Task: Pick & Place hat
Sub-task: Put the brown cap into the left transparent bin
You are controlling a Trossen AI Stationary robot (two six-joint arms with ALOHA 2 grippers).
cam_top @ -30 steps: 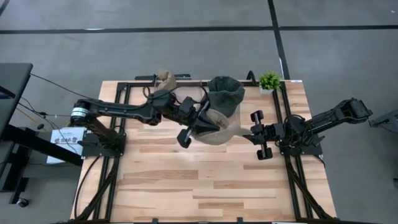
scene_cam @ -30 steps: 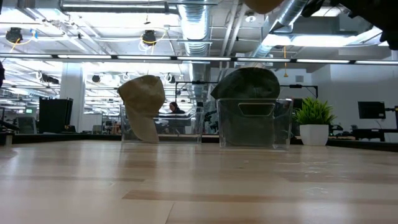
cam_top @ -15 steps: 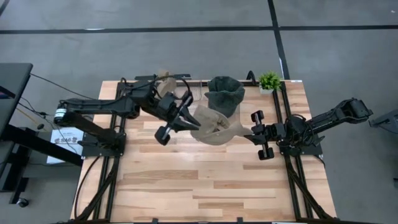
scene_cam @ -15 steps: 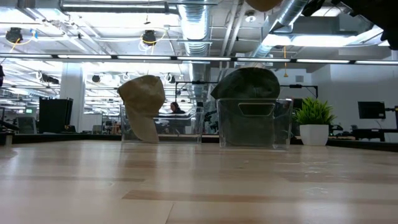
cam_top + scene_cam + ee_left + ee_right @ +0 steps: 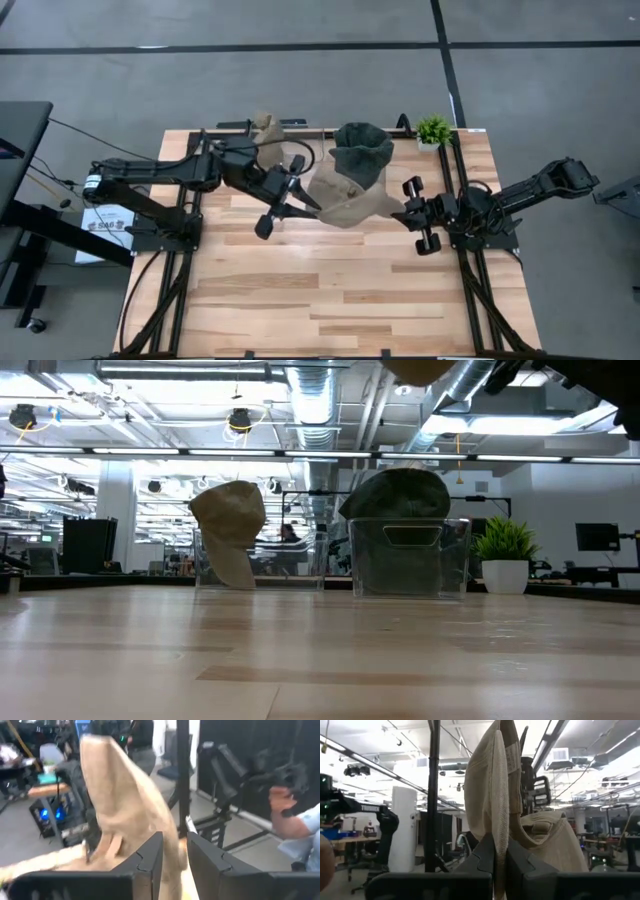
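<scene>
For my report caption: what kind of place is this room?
Probably a robotics lab in an open industrial hall: bare ceiling ducts, a wooden table on a concrete floor, and monitors at desks behind.

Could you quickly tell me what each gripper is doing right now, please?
Left gripper: part open at the tan hat's edge.
Right gripper: shut on the same tan hat's other edge.

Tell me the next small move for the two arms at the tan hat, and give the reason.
Probably close the left gripper on the tan hat's edge. Only the right gripper pinches it, and the left gripper is part open at its other edge. At the back, one clear bin holds a dark green hat and the other a tan cap.
</scene>
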